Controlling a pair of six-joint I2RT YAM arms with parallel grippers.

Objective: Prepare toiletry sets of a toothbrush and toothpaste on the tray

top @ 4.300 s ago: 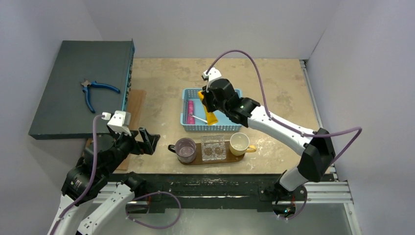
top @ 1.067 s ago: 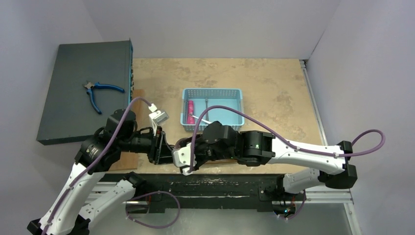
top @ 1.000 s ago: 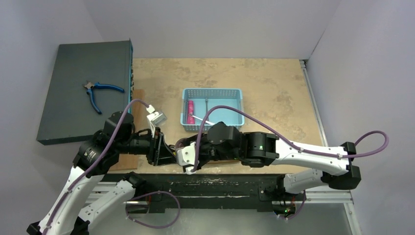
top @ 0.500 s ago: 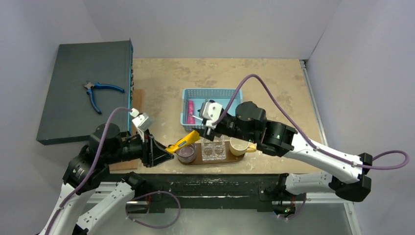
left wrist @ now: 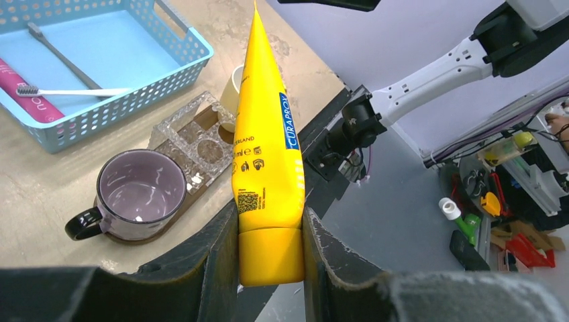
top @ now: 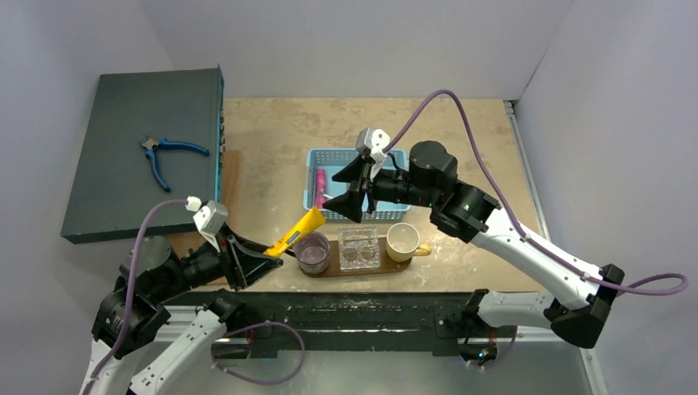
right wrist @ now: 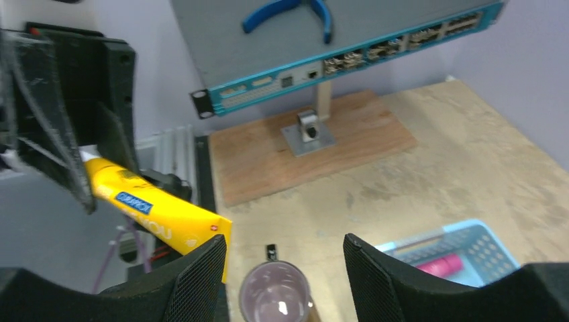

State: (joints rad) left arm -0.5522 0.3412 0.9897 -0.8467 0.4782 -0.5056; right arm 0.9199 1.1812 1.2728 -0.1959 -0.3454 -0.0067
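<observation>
Blotchy tan table (top: 461, 132), white walls all round, and both arms are up. The left hand (top: 265, 251) is clamped tight on the cap end of the yellow toothpaste tube (left wrist: 268, 134), holding it in the air. The tube is tilted, its flat crimped end pointing up and toward the far side. From overhead it crosses just left of the purple mug (top: 312, 252).

That mug stands on the left end of the dark wooden tray (top: 382, 265), which sits at the middle of the table's near edge. A clear glass holder (top: 360, 247) is at the tray's centre and a cream cup (top: 403, 240) is on its right end.

Over to the right hand (top: 339, 194): its jaws are spread wide with nothing between them, and it hangs over the blue mesh basket (left wrist: 181, 50) mid-table. Down in the basket, the pink toothpaste tube (left wrist: 27, 100) lies along the left wall. The white toothbrush (left wrist: 74, 92) lies across the floor with its bristle end on that tube.

At the left edge, a dark network switch (top: 123, 140) is raised above a light wooden board (top: 232, 177). Blue-handled pliers (top: 165, 156) lie on top of it.
</observation>
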